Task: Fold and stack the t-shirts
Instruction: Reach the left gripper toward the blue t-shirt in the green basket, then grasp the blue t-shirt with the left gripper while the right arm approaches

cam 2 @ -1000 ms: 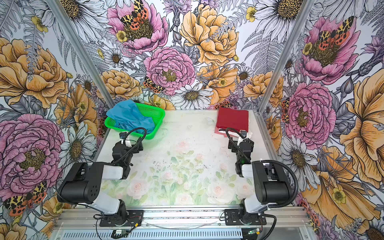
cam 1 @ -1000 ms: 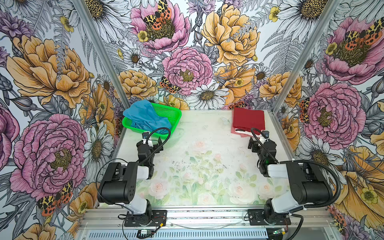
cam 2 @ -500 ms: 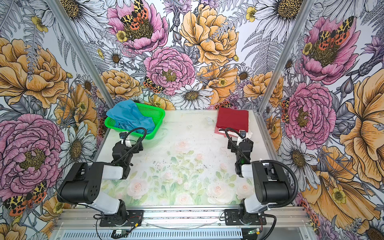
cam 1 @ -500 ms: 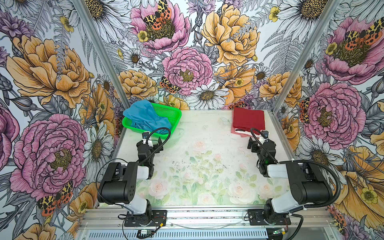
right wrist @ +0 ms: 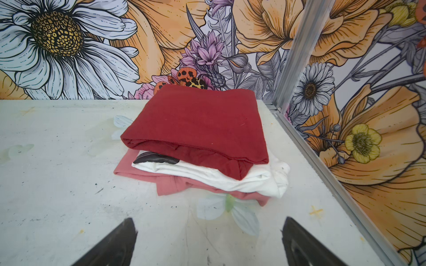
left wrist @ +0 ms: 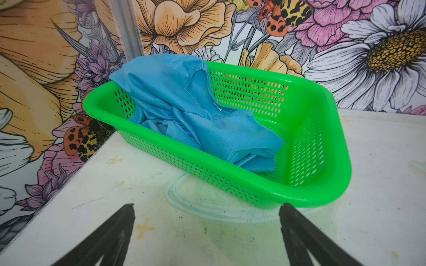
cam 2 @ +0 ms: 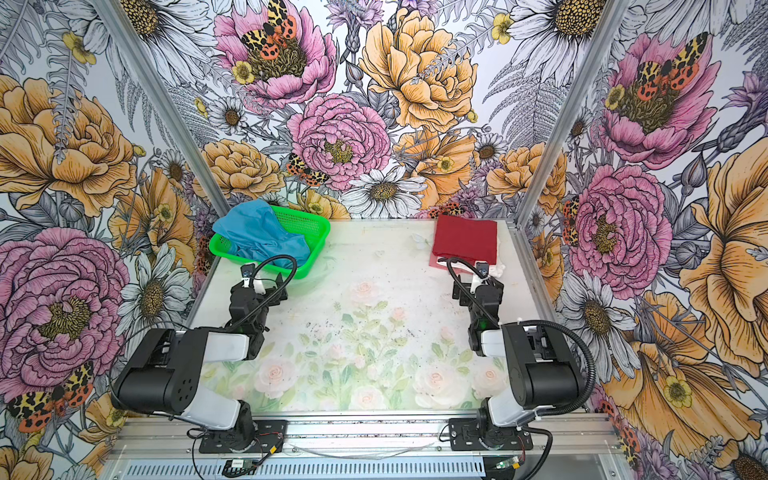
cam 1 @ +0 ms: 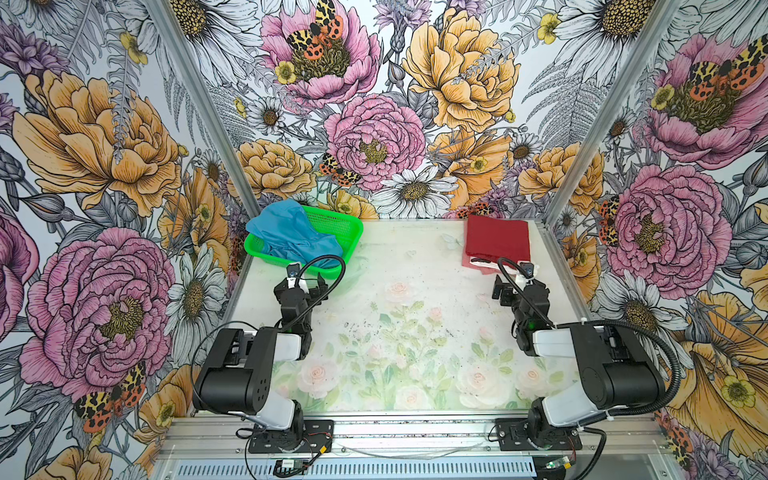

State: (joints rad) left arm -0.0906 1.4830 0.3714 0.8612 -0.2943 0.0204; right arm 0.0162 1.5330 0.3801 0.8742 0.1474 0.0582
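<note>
A crumpled sky-blue t-shirt [cam 1: 291, 237] [cam 2: 257, 232] [left wrist: 184, 110] lies in the green mesh basket [cam 1: 349, 245] [cam 2: 316, 239] [left wrist: 345, 161] at the back left, spilling over its far rim. At the back right a folded dark red t-shirt [cam 1: 496, 239] [cam 2: 465, 239] [right wrist: 202, 122] tops a stack, with a white one [right wrist: 230, 175] and a pinkish one [right wrist: 170, 184] beneath it. My left gripper [cam 1: 304, 285] [cam 2: 259, 286] [left wrist: 207, 207] is open and empty, just short of the basket's near wall. In front of the stack my right gripper [cam 1: 517, 286] [cam 2: 478, 286] [right wrist: 209, 221] is open and empty too.
The table [cam 1: 415, 316] has a pale flower print and dark specks. Flowered walls with metal corner posts [cam 1: 582, 145] close in the back and both sides. The stack sits close to the right wall's rail [right wrist: 322, 161].
</note>
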